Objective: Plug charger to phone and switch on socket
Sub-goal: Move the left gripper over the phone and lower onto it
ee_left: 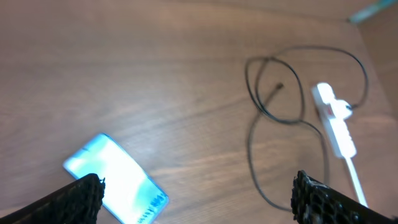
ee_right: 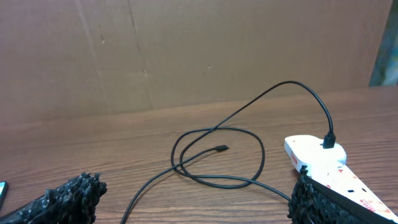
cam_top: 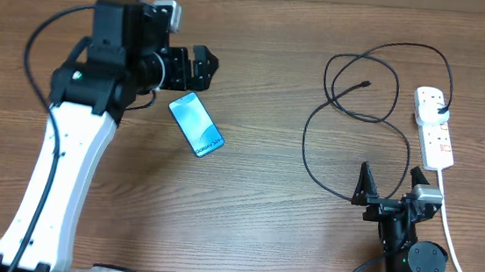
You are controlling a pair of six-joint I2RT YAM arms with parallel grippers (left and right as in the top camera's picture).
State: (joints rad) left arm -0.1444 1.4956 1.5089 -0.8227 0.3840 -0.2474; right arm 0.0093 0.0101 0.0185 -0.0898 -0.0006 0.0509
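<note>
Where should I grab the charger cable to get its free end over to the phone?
Just behind the connector tip, coming straight down with the right gripper, which is nearer. The tip lies flat on the table, clear of the cable's other strands, so open fingers can straddle it.

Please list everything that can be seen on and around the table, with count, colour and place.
phone: one, black frame with light-blue screen, flat on the table, left of centre
charger: one, black, looped at the right; plug in the socket, tip lying free
socket: one, white, far right
white cord: one, runs from the socket to the near edge
table: one, brown wood
left gripper: one, black, open, beside the phone
right gripper: one, black, open, near edge at right
</note>
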